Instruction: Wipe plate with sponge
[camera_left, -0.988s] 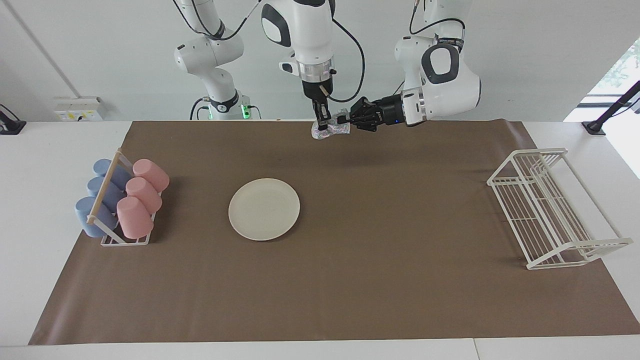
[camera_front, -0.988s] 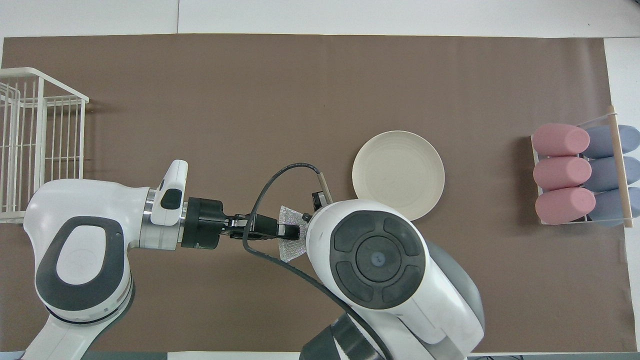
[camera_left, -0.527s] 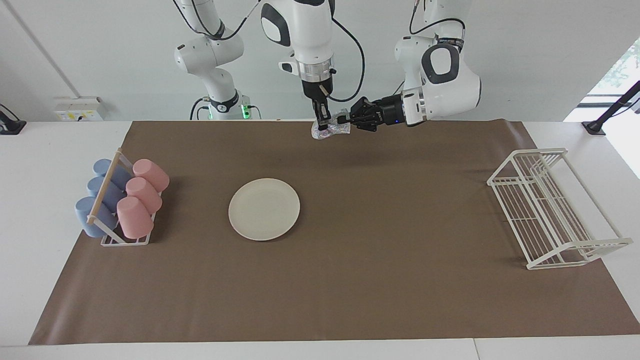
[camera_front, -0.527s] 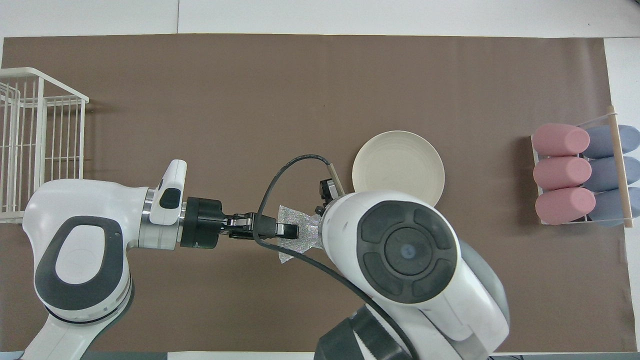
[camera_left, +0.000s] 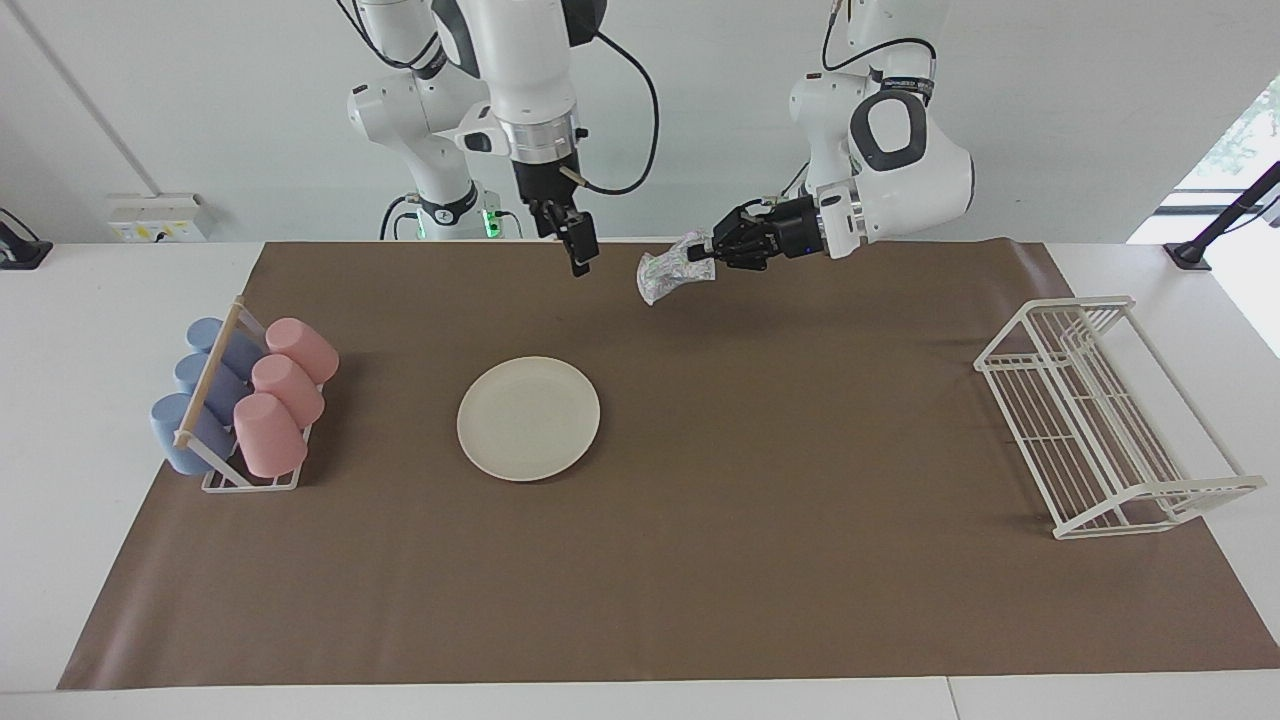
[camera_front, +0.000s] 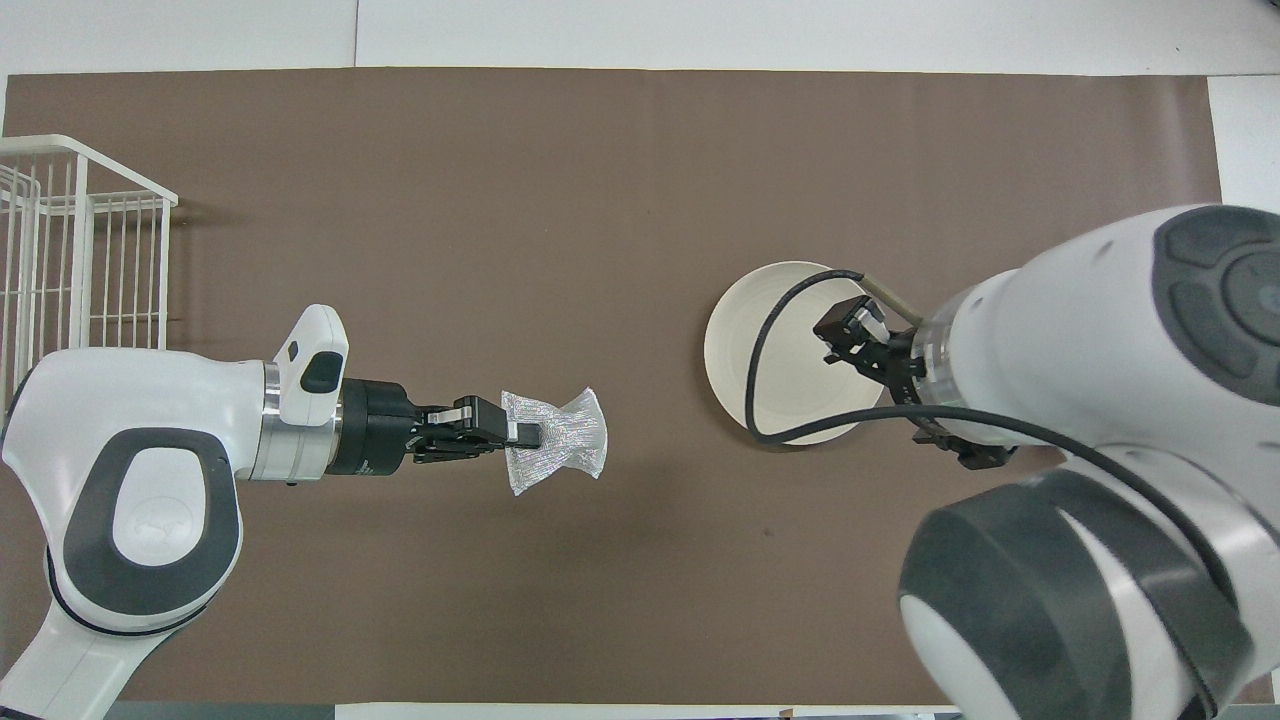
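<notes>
Silvery mesh, the sponge (camera_left: 665, 276), hung pinched in the left gripper (camera_left: 702, 262), whose forearm slanted downward, fingertips closed on one edge, raised over the mat (camera_left: 700, 560). The right gripper (camera_left: 580, 252) pointed down with fingers apart, empty, at nine o'clock from the sponge in the facing view. The plate (camera_left: 528, 418) lay bare on the mat. A cup rack (camera_left: 232, 478) held pink cups (camera_left: 285, 395) and blue cups (camera_left: 185, 420); the wire rack (camera_left: 1100, 420) held nothing.
</notes>
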